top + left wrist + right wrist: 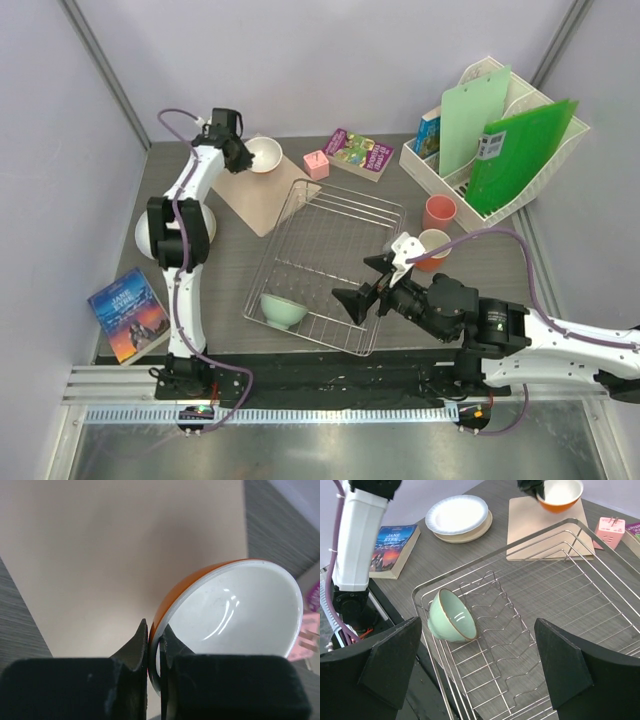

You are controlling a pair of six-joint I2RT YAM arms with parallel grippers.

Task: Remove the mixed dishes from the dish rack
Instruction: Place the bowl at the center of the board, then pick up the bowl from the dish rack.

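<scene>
Top view: your left gripper (240,152) is pinching the orange bowl (266,154) by its rim, over the far corner of the tan board (255,200). Your right gripper (368,282) is hanging wide open over the near right part of the dish rack (330,240), gripping nothing. The mint-green bowl (283,310) is sitting in the rack's near left corner. The pink cup (439,212) and orange cup (433,243) are standing on the table (480,275) just right of the rack. I can't tell if they're touching. The left arm (180,235) is covering most of the plates (141,238).

Left wrist: you're getting grip detail the top view isn't giving. The 2 fingers (132,647) are clamping narrow on the rim, 1 on the orange outside and 1 on the white inside. The bowl is tilting. Its base is hidden, so I can't tell whether it's resting on the board.

Right wrist: this one is showing the mint-green bowl lying on its side. It's also showing the plates in full, white stacked on cream, on the table left of the board. The frame's top edge is cutting off the left gripper and part of the orange bowl.
</scene>
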